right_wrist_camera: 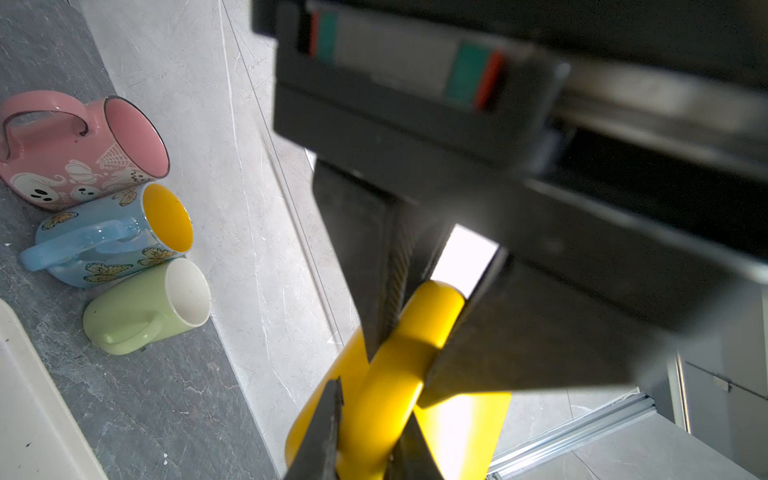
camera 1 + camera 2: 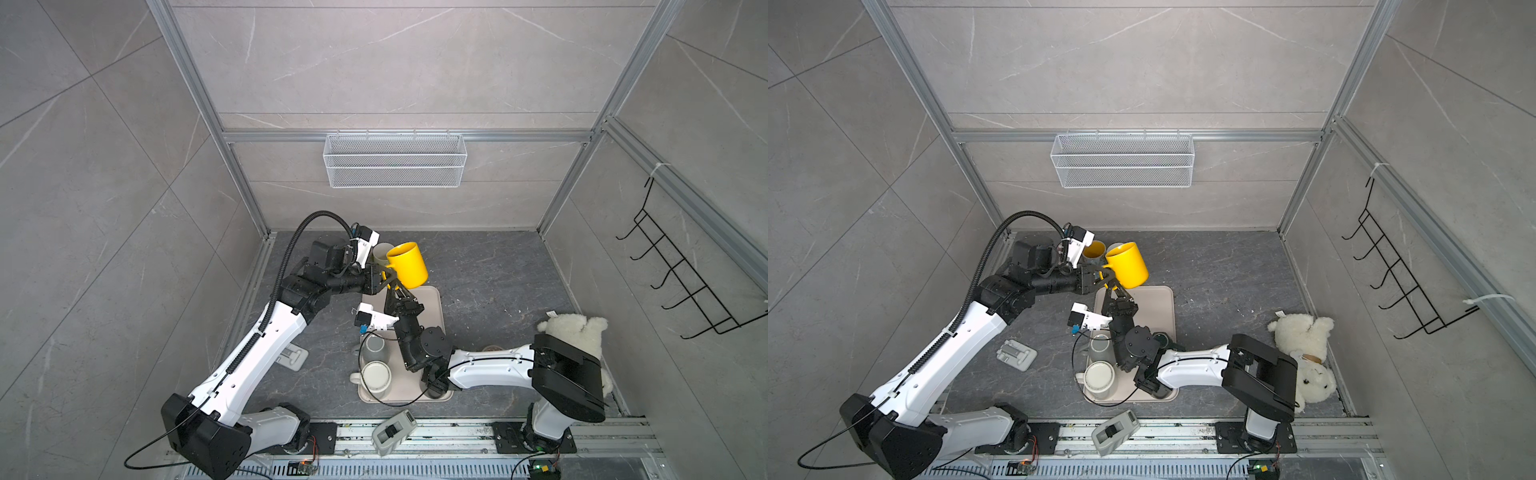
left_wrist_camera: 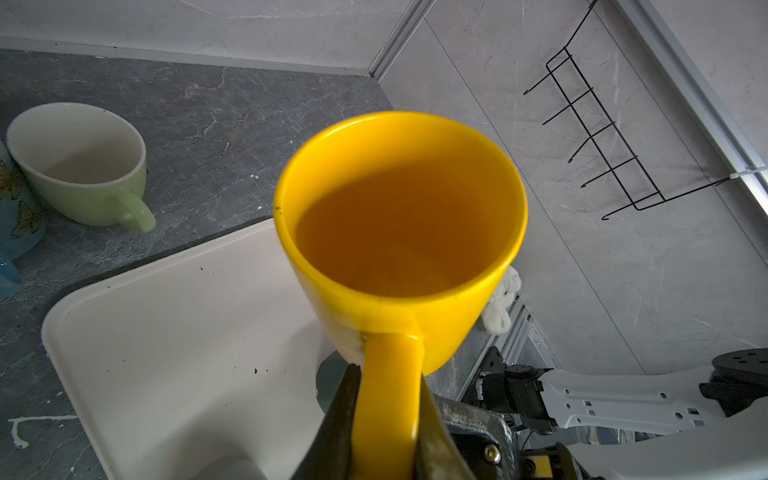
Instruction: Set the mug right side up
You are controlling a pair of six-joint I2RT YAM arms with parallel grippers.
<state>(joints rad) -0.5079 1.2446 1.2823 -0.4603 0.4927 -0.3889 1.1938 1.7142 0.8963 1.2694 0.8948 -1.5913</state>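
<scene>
Where the tray (image 2: 431,308) ends, the mug (image 2: 409,266) hangs aloft.

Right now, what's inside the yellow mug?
Nothing: the left wrist view shows the yellow mug bare inside, down to its bottom. Only the inner wall by the handle is hidden behind the rim.

Empty yellow mug (image 2: 409,266) aloft, glossy, mouth up, tilted, gripped by handle

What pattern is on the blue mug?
Butterflies on the blue mug, best seen in the right wrist view.
</scene>
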